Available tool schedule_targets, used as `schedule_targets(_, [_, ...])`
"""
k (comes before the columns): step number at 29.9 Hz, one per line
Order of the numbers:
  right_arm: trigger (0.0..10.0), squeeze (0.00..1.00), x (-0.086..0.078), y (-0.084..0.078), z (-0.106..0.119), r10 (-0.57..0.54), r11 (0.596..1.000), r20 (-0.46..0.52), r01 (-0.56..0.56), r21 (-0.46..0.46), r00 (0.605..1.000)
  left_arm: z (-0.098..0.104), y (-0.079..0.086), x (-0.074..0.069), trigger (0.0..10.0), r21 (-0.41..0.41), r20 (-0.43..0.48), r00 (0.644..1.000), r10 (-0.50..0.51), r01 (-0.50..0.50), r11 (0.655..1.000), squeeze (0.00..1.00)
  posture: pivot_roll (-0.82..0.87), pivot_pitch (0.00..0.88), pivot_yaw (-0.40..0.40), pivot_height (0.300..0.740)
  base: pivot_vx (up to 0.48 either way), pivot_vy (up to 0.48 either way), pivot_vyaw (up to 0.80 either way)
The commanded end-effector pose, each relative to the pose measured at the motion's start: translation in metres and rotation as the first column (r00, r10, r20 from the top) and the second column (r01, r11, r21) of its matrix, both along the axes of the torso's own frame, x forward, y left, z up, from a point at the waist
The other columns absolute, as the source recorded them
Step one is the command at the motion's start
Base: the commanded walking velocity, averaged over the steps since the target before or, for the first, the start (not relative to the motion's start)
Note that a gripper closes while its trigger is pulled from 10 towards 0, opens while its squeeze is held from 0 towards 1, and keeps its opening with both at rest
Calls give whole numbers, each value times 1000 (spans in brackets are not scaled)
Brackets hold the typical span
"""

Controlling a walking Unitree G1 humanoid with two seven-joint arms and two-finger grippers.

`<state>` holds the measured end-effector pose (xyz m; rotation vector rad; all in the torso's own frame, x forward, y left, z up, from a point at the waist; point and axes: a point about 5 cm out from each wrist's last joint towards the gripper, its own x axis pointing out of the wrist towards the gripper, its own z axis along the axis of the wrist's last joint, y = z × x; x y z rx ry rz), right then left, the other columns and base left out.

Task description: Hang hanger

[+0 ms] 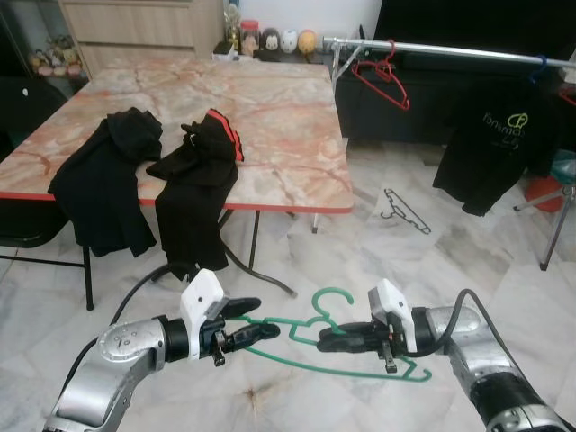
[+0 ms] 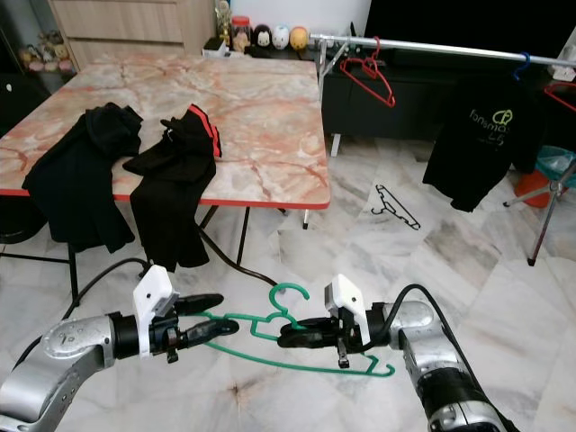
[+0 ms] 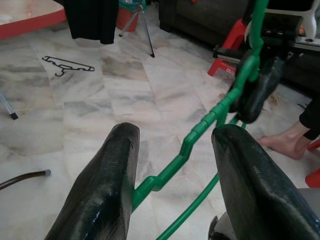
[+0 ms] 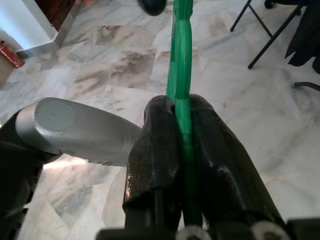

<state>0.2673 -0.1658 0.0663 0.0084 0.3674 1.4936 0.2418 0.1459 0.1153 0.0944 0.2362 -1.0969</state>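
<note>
Right wrist: right gripper (image 4: 182, 135) clamps green hanger (image 4: 181, 60)

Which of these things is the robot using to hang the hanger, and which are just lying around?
For the job:
green hanger
right claw, shut on the hanger
left claw, open around the hanger's arm
clothes rail

Just lying about:
black hanger on the floor
red hanger on the rail
black T-shirt on the rail
black clothes on the table

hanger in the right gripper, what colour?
Green. The hanger clamped in the right gripper shows best in the right wrist view.
</note>
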Motion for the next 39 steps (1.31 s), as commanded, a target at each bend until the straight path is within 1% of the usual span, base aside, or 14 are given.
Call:
schedule_targets(1, [10000, 0, 4, 5, 23, 26, 995, 88, -35, 98, 996, -8, -3, -4, 10000, 19, -46, 999, -9, 10, 1000, 0, 54, 0, -71, 736, 0, 0, 0])
schedule_targets(5, [10000, 0, -7, 7, 25, 87, 992, 80, -93, 82, 993, -4, -4, -4, 10000, 3, -54, 998, -26, 26, 1000, 0, 53, 0, -71, 736, 0, 0, 0])
schedule_targets(13, [10000, 0, -9, 6, 21, 124, 992, 72, -124, -6, 990, 6, -5, -7, 10000, -8, -67, 992, -107, 107, 994, 0, 58, 0, -77, 736, 0, 0, 0])
schedule_targets(17, [10000, 0, -3, -6, 5, 85, 973, 119, -56, -226, 989, 13, 0, -12, 10000, 39, -56, 988, -144, 146, 989, 0, 61, 0, -81, 736, 0, 0, 0])
schedule_targets(18, [10000, 0, 2, -12, -1, 51, 950, 168, 4, -313, 984, 13, 3, -14, 10000, 61, -56, 988, -146, 149, 987, 0, 60, 0, -81, 736, 0, 0, 0])
schedule_targets(20, [10000, 0, 5, -16, -6, 17, 929, 192, 56, -367, 981, 14, 5, -15, 10000, 64, -62, 988, -142, 146, 987, 0, 63, 0, -84, 736, 0, 0, 0])
schedule_targets(21, [10000, 0, 5, -16, -6, 17, 929, 192, 56, -367, 981, 14, 5, -15, 10000, 64, -62, 988, -142, 146, 987, 0, 63, 0, -84, 736, 0, 0, 0])
schedule_targets(25, [10000, 0, 7, -20, -14, 11, 889, 212, 88, -450, 977, 12, 7, -18, 10000, 67, -83, 986, -144, 149, 987, 0, 62, 0, -85, 736, 0, 0, 0])
schedule_targets(29, [10000, 0, 6, -18, -12, 20, 907, 190, 63, -417, 982, 12, 6, -21, 10000, 48, -110, 980, -166, 172, 984, 0, 70, 0, -86, 736, 0, 0, 0])
schedule_targets(30, [10000, 0, 4, -9, -1, 58, 949, 159, -5, -316, 986, 11, 6, -21, 10000, 25, -139, 975, -172, 178, 984, 0, 66, 0, -84, 736, 0, 0, 0])
schedule_targets(31, [10000, 0, 3, -6, 4, 88, 959, 152, -43, -280, 984, 11, 6, -21, 10000, 18, -149, 973, -176, 181, 983, 0, 65, 0, -84, 736, 0, 0, 0])
schedule_targets(34, [10000, 0, 2, -4, 7, 108, 963, 149, -67, -261, 983, 10, 6, -21, 10000, 14, -155, 972, -178, 183, 983, 0, 65, 0, -84, 736, 0, 0, 0])
schedule_targets(36, [10000, 0, 1, -1, 11, 170, 960, 147, -130, -247, 975, 9, 5, -20, 10000, 18, -166, 968, -187, 192, 981, 0, 64, 0, -84, 736, 0, 0, 0])
schedule_targets(39, [10000, 0, 1, 0, 12, 184, 958, 146, -144, -246, 972, 9, 4, -20, 10000, 19, -167, 968, -187, 192, 981, 0, 64, 0, -84, 736, 0, 0, 0])
